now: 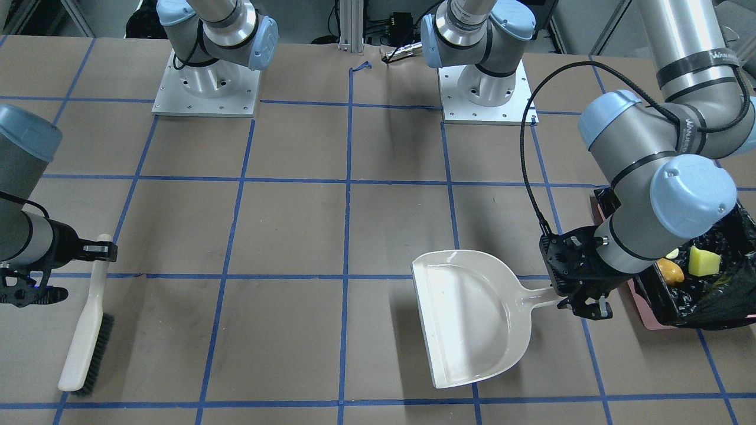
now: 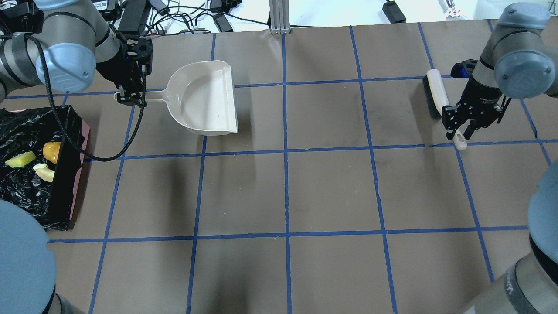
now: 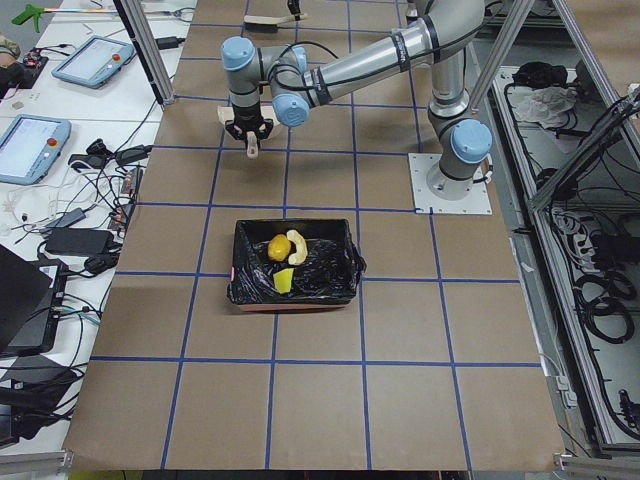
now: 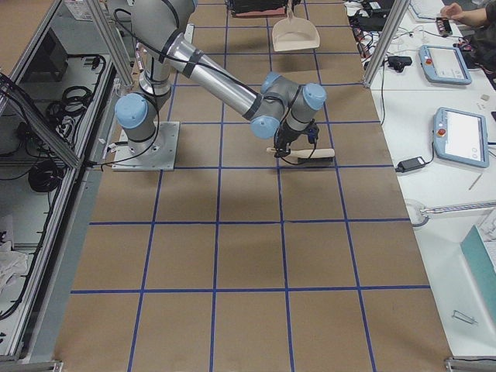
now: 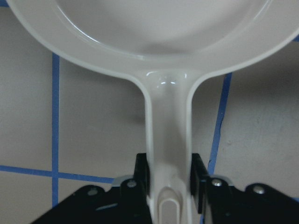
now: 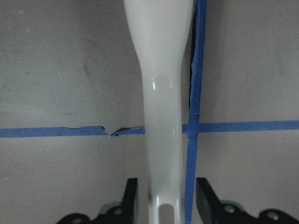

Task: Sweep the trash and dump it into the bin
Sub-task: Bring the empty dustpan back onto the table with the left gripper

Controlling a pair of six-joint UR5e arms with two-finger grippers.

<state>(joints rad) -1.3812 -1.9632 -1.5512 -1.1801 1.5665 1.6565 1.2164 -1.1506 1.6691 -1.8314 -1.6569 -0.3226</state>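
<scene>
The trash lies inside the black-lined bin (image 2: 65, 183): a yellow-green wedge (image 2: 19, 159), a golden-brown lump (image 2: 52, 151) and a pale cream crescent (image 2: 45, 172). The beige dustpan (image 2: 205, 100) is held up above the table, nothing in its pan. My left gripper (image 5: 169, 170) is shut on the end of the dustpan handle (image 5: 168, 130), fingers pressed against both sides. A white brush (image 2: 438, 98) with dark bristles lies on the table at the right. My right gripper (image 6: 166, 186) straddles the brush handle (image 6: 161, 93) and is open, with a gap on each side.
The bin (image 1: 673, 301) stands close beside my left arm's wrist, near the table's end. Both arm bases (image 1: 205, 88) are bolted at the robot's side. Brown paper with blue tape lines (image 2: 285, 152) covers the table between dustpan and brush.
</scene>
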